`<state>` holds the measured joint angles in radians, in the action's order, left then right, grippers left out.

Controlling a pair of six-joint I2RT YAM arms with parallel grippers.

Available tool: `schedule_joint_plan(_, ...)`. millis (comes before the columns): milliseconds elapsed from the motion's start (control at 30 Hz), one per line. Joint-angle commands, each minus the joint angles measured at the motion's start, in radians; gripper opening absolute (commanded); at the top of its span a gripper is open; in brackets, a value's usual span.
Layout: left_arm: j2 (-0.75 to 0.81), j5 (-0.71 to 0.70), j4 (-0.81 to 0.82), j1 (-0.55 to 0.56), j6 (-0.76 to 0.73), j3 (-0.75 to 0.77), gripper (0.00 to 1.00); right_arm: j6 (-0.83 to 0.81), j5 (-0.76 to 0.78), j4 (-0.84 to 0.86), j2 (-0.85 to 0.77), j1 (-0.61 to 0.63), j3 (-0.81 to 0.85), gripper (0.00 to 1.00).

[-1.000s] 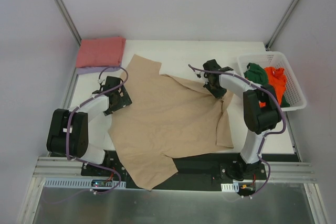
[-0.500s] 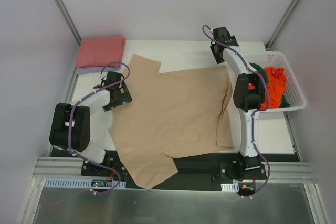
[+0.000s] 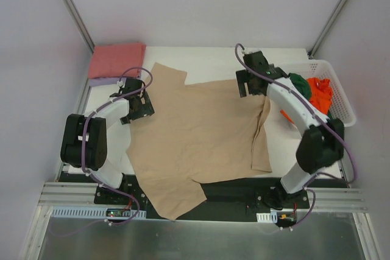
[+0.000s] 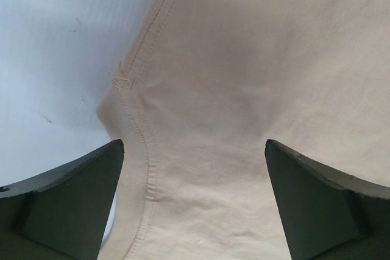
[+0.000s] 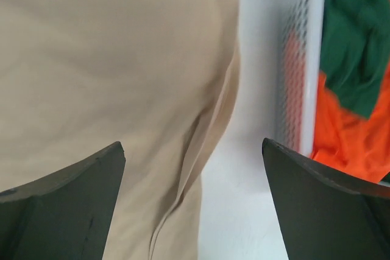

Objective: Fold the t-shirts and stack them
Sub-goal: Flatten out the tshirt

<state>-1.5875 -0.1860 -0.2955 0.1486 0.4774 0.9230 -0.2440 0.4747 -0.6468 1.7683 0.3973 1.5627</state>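
The tan t-shirt (image 3: 195, 132), limp and light, is spread on the tabletop (image 3: 213, 59). The left hand (image 3: 140, 106) and right hand (image 3: 248, 83) are seen released, empty. Seamed edges are best pinched.

— What colour is the spread shirt (image 3: 201, 132)?
— Plain tan. At the table's far left corner, a salmon pink shirt (image 3: 116, 59) lies on a lavender shirt (image 3: 100, 81).
— The basket (image 3: 340, 98)?
— White lattice; inside, a bright orange shirt (image 3: 319, 92) and a dark green shirt (image 3: 297, 83).

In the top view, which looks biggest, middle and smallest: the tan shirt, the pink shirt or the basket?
Largest to smallest:
1. tan shirt
2. basket
3. pink shirt
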Motion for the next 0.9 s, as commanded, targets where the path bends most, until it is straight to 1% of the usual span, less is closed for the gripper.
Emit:
schedule_joint_plan(0,-0.031,0.029,-0.042,-0.012,-0.014,0.046,0.99,0.222,-0.222,-0.056,-0.277,0.069,-0.298,0.96)
schedule_joint_plan(67,-0.042,0.071,-0.044,-0.014,-0.019,0.053,0.99,0.242,-0.241,-0.086,-0.372,0.144,-0.415,0.96)
schedule_joint_plan(100,-0.048,0.107,-0.042,-0.02,-0.019,0.06,0.99,0.296,-0.28,-0.096,-0.423,0.17,-0.459,0.96)
schedule_joint_plan(133,-0.058,0.155,-0.042,-0.027,-0.019,0.071,0.99,0.32,-0.347,-0.076,-0.452,0.198,-0.536,0.96)
schedule_joint_plan(200,-0.098,0.209,-0.051,-0.052,-0.025,0.1,0.99,0.342,-0.46,-0.006,-0.507,0.228,-0.637,0.96)
schedule_joint_plan(233,-0.118,0.21,-0.068,-0.063,-0.022,0.124,0.99,0.35,-0.52,0.027,-0.523,0.236,-0.68,0.96)
schedule_joint_plan(333,-0.179,0.226,-0.099,-0.099,-0.007,0.192,0.99,0.365,-0.606,0.105,-0.538,0.245,-0.762,0.96)
schedule_joint_plan(533,-0.296,0.198,-0.122,-0.109,-0.022,0.304,0.99,0.373,-0.616,0.171,-0.454,0.247,-0.783,0.96)
schedule_joint_plan(667,-0.333,0.192,-0.143,-0.112,-0.039,0.364,0.99,0.37,-0.639,0.211,-0.403,0.255,-0.771,0.96)
schedule_joint_plan(733,-0.332,0.161,-0.145,-0.115,-0.046,0.367,0.99,0.373,-0.65,0.21,-0.37,0.268,-0.764,0.96)
schedule_joint_plan(867,-0.316,0.148,-0.143,-0.135,-0.056,0.332,0.99,0.443,-0.532,0.179,-0.333,0.273,-0.779,0.96)
